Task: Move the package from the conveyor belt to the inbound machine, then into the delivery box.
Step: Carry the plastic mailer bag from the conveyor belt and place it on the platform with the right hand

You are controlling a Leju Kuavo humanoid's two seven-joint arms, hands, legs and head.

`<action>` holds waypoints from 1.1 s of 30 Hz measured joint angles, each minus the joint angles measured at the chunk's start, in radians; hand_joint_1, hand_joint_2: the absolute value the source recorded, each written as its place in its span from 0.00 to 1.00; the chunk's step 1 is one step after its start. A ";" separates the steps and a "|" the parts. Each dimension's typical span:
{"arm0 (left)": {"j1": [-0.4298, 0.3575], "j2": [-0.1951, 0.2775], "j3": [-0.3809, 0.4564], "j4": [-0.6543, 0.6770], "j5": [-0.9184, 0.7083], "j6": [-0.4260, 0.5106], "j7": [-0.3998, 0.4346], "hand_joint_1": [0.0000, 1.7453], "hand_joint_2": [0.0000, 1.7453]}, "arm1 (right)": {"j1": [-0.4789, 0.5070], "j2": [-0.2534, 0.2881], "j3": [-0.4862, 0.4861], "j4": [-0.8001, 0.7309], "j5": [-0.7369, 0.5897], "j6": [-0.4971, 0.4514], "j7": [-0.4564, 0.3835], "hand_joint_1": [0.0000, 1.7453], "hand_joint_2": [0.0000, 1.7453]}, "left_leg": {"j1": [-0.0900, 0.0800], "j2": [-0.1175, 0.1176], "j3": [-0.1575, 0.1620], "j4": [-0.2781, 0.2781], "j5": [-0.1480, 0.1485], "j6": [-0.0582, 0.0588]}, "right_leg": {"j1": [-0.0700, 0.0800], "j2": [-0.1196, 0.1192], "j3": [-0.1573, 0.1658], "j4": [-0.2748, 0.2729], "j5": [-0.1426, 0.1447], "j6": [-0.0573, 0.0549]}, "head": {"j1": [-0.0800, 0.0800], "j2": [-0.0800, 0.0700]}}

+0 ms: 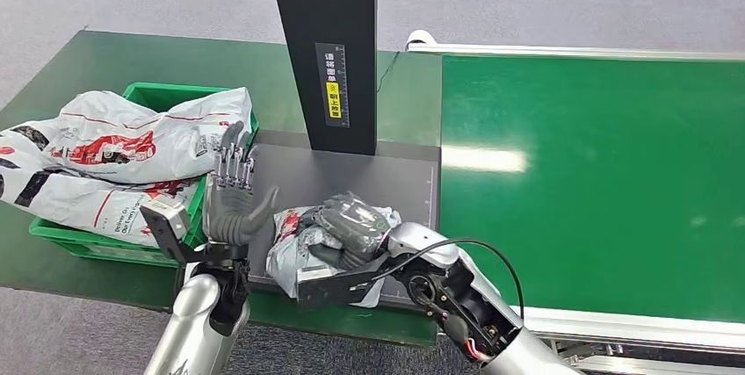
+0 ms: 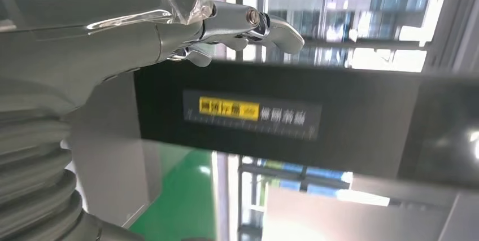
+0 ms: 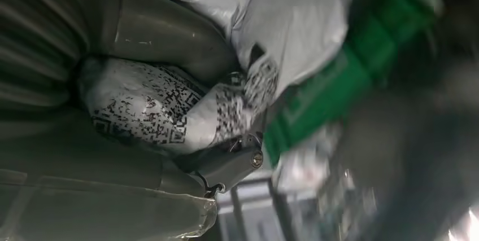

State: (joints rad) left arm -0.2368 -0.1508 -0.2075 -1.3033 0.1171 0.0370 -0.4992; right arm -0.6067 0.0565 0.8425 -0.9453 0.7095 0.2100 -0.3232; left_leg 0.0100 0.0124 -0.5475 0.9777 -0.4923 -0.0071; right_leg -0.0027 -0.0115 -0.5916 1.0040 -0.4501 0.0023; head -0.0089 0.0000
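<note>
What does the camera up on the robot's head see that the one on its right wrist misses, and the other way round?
Only the head view shows the empty green conveyor belt, the black scanner post and the raised left robot hand. Only the right wrist view shows the printed code pattern on the package up close. Both show the right robot hand gripping the white package, and the green delivery box.

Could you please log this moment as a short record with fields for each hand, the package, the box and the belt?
right hand: grips the package
left hand: raised, fingers apart, holds nothing
package: white bag on the inbound machine plate
delivery box: green, beside the plate, holds white bags
conveyor belt: green surface, beside the plate
</note>
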 joint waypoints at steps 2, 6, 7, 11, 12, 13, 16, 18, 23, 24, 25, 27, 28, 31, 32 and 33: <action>0.002 0.003 0.007 -0.011 0.004 0.008 0.007 0.00 1.00 | -0.034 0.009 0.052 0.068 -0.005 0.026 0.008 1.00 1.00 | 0.000 0.000 0.001 0.000 0.000 0.000 | 0.000 0.000 0.000 0.000 0.000 0.000 | 0.000 0.000; 0.005 0.006 0.014 -0.022 0.004 0.013 0.016 0.00 1.00 | -0.083 0.022 0.111 0.161 -0.051 0.029 0.008 1.00 1.00 | 0.000 0.000 0.003 0.000 0.000 0.000 | 0.000 0.000 0.002 0.000 0.000 0.000 | 0.000 0.000; 0.007 0.007 0.017 -0.024 0.004 0.014 0.017 0.00 1.00 | -0.089 0.022 0.116 0.172 -0.064 0.017 0.009 1.00 1.00 | 0.000 0.000 0.003 0.000 0.000 0.000 | 0.000 0.000 0.002 0.000 0.000 0.000 | 0.000 0.000; 0.021 0.011 0.023 -0.035 -0.001 0.014 0.021 0.00 1.00 | -0.092 -0.002 0.109 0.182 -0.103 -0.104 0.051 0.67 1.00 | 0.000 0.000 0.005 0.000 0.000 0.000 | 0.000 0.000 0.004 0.000 0.000 0.000 | 0.000 0.000; 0.026 0.012 0.024 -0.038 -0.002 0.013 0.022 0.00 1.00 | -0.086 -0.012 0.099 0.176 -0.111 -0.138 0.062 0.42 1.00 | 0.000 0.000 0.006 0.000 0.000 0.000 | 0.000 0.000 0.005 0.000 0.000 0.000 | 0.000 0.000; 0.030 0.013 0.024 -0.040 -0.003 0.013 0.024 0.00 1.00 | -0.078 -0.022 0.086 0.167 -0.119 -0.166 0.070 0.17 1.00 | 0.000 0.000 0.006 0.000 0.000 0.000 | 0.000 0.000 0.005 0.000 0.000 0.000 | 0.000 0.000; 0.035 0.016 0.024 -0.042 -0.004 0.012 0.027 0.00 1.00 | -0.038 -0.050 0.030 0.123 -0.158 -0.232 0.076 0.00 1.00 | 0.000 0.000 0.006 0.000 0.000 0.000 | 0.000 0.000 0.005 0.000 0.000 0.000 | 0.000 0.000; 0.036 0.017 0.024 -0.042 -0.005 0.011 0.029 0.00 1.00 | -0.008 -0.065 -0.010 0.091 -0.183 -0.263 0.070 0.00 1.00 | 0.000 0.000 0.005 0.000 0.000 0.000 | 0.000 0.000 0.005 0.000 0.000 0.000 | 0.000 0.000; 0.038 0.018 0.024 -0.042 -0.005 0.010 0.031 0.00 1.00 | 0.033 -0.086 -0.072 0.040 -0.196 -0.279 0.065 0.00 1.00 | 0.000 0.000 0.005 0.000 0.000 0.000 | 0.000 0.000 0.004 0.000 0.000 0.000 | 0.000 0.000; 0.038 0.018 0.024 -0.042 -0.005 0.010 0.031 0.00 1.00 | 0.038 -0.089 -0.078 0.034 -0.197 -0.279 0.065 0.00 1.00 | 0.000 0.000 0.005 0.000 0.000 0.000 | 0.000 0.000 0.004 0.000 0.000 0.000 | 0.000 0.000; 0.038 0.018 0.024 -0.042 -0.005 0.010 0.031 0.00 1.00 | 0.042 -0.091 -0.084 0.028 -0.198 -0.280 0.064 0.00 1.00 | 0.000 0.000 0.005 0.000 0.000 0.000 | 0.000 0.000 0.004 0.000 0.000 0.000 | 0.000 0.000; 0.038 0.018 0.024 -0.042 -0.006 0.010 0.033 0.00 1.00 | 0.052 -0.094 -0.097 0.017 -0.215 -0.291 0.053 0.00 1.00 | 0.000 0.000 0.005 0.000 0.000 0.000 | 0.000 0.000 0.004 0.000 0.000 0.000 | 0.000 0.000; 0.039 0.018 0.023 -0.042 -0.007 0.009 0.035 0.00 1.00 | 0.061 -0.095 -0.108 0.008 -0.233 -0.304 0.038 0.00 1.00 | 0.000 0.000 0.005 0.000 0.000 0.000 | 0.000 0.000 0.004 0.000 0.000 0.000 | 0.000 0.000; 0.046 0.019 0.019 -0.042 -0.011 0.008 0.038 0.00 1.00 | 0.110 -0.090 -0.163 -0.036 -0.320 -0.361 -0.043 0.00 1.00 | 0.000 0.000 0.004 0.000 0.000 0.000 | 0.000 0.000 0.004 0.000 0.000 0.000 | 0.000 0.000; 0.049 0.019 0.017 -0.042 -0.011 0.008 0.038 0.00 1.00 | 0.130 -0.086 -0.185 -0.055 -0.352 -0.376 -0.075 0.00 1.00 | 0.000 0.000 0.004 0.000 0.000 0.000 | 0.000 0.000 0.003 0.000 0.000 0.000 | 0.000 0.000; 0.051 0.020 0.015 -0.041 -0.012 0.008 0.038 0.00 1.00 | 0.149 -0.081 -0.207 -0.074 -0.382 -0.385 -0.104 0.00 1.00 | 0.000 0.000 0.003 0.000 0.000 0.000 | 0.000 0.000 0.003 0.000 0.000 0.000 | 0.000 0.000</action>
State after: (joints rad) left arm -0.1854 -0.1310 -0.1924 -1.3445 0.1054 0.0453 -0.4615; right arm -0.4575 -0.0247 0.6358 -1.0195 0.3278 -0.1755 -0.4268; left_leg 0.0098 0.0125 -0.5443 0.9778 -0.4926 -0.0068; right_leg -0.0030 -0.0117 -0.5889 1.0037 -0.4501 0.0026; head -0.0088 0.0000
